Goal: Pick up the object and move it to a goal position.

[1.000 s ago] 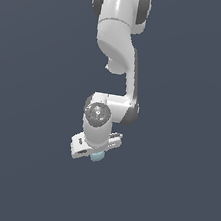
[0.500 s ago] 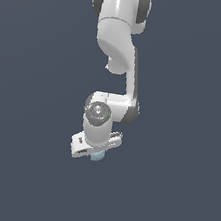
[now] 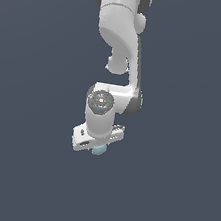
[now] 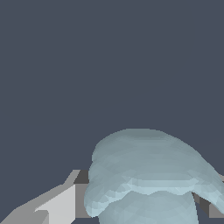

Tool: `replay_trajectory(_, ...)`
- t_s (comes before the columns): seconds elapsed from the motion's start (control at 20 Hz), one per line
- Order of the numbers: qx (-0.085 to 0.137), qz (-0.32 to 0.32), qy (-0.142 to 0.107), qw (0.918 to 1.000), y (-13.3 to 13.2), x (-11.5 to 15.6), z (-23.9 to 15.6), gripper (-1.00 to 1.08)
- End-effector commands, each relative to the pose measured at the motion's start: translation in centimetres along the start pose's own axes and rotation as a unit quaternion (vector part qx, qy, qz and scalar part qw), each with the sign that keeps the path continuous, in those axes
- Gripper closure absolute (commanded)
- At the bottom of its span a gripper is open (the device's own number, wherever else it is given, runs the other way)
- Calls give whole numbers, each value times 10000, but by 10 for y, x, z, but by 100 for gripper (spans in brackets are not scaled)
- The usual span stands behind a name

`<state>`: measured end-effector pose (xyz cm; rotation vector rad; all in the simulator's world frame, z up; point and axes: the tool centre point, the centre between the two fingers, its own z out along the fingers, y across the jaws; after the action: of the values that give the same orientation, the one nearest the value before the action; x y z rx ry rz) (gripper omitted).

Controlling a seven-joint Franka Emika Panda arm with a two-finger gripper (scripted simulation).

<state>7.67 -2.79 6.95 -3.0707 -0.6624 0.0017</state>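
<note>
- The white arm (image 3: 123, 49) hangs down over a plain dark grey ground.
- The gripper (image 3: 98, 148) sits at the arm's lower end, and its fingers (image 4: 59, 203) are closed on the object (image 3: 98, 150).
- The pale blue-grey object (image 4: 146, 175) peeks out just beneath the gripper's body, pinched between the fingers.

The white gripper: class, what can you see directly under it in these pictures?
Under the gripper a pale blue lump pokes out. Its upper part and the fingertips are covered by the gripper body in the outside view, but the wrist view shows the grip itself.
</note>
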Motion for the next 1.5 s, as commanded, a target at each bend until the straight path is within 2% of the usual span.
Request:
replay_trajectory(0.0,-4,-1,3,10000,-5,-6,-13,108)
replay_trajectory(1.45,-7,-2,2,10000,-88,-118,-244,108)
